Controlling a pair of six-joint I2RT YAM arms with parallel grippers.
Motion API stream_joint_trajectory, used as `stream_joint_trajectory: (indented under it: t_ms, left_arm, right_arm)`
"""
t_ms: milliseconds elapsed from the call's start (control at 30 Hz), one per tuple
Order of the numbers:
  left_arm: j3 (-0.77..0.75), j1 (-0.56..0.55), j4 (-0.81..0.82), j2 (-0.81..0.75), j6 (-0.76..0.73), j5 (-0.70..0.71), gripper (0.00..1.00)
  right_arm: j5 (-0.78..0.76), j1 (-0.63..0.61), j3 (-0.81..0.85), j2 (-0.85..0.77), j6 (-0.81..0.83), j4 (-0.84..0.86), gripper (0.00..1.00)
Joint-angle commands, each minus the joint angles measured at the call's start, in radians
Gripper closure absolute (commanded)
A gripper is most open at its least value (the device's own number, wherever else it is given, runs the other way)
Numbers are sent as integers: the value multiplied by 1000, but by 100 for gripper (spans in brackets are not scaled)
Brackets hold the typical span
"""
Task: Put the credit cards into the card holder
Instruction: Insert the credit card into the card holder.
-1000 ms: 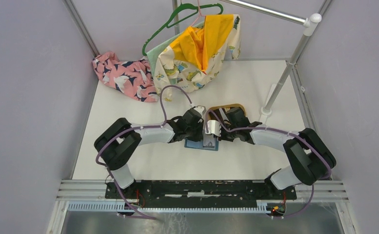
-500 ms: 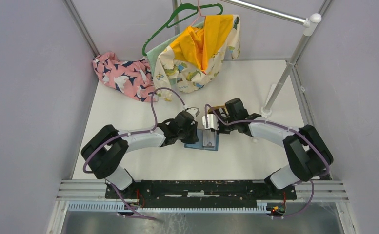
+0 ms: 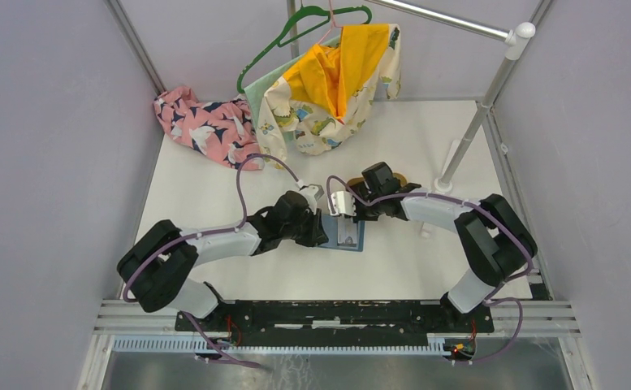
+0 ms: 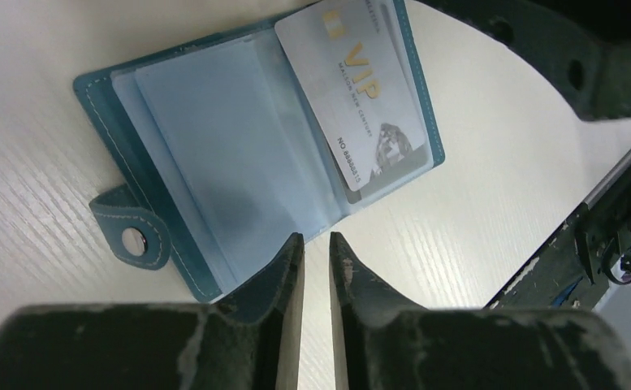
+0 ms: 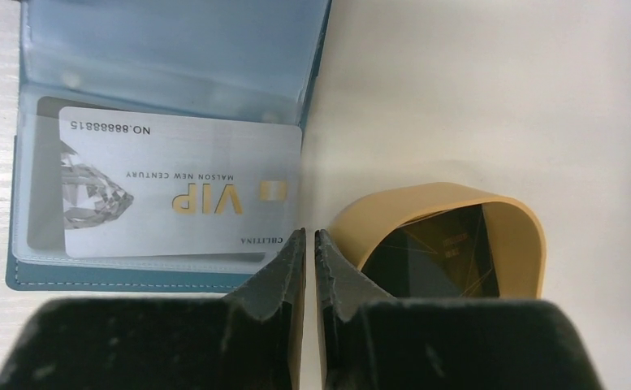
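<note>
The teal card holder (image 4: 214, 162) lies open on the white table, clear sleeves up, snap tab (image 4: 133, 240) at its left. A silver VIP credit card (image 4: 360, 106) sits in a sleeve of the holder (image 5: 174, 49); the same card (image 5: 174, 183) shows in the right wrist view. A dark credit card (image 5: 434, 252) lies in the tan tray (image 5: 425, 199). My left gripper (image 4: 316, 237) hovers at the holder's near edge, slightly open and empty. My right gripper (image 5: 309, 233) hangs between holder and tray, down to a thin slit, holding nothing. From above, both grippers meet over the holder (image 3: 349, 237).
A pink patterned cloth (image 3: 202, 126) lies at the back left. A yellow and cream garment (image 3: 328, 81) hangs from a green hanger on the rack, whose pole (image 3: 474, 122) stands at the back right. A metal rail (image 3: 336, 313) runs along the near edge.
The left gripper has opened a little and its arm has swung left. The right gripper has slid back away from the holder, covering the tray from above, and its jaws have narrowed.
</note>
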State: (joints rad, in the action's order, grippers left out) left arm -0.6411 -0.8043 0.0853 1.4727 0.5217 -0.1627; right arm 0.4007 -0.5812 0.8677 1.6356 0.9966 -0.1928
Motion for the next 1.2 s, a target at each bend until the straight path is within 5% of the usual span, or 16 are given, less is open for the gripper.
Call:
stream_joint_trajectory:
  t_ms: [0,433,767,1167]
  left_arm:
    - [36,-2,88,-47,-8,-38,76]
    - [82,-5,141,-59,13,-68,87]
    - [314,-45,294,-232,245,-52,96]
    - [246,-119,424,-8,324,-30,98]
  right_arm:
    - [-40,-11,61,35,14,-15,87]
    - [117,-16,114,67,106,-202,89]
    - [84,2,99,67,-13,-147,88]
    - [146,3,91,45,27,-224,89]
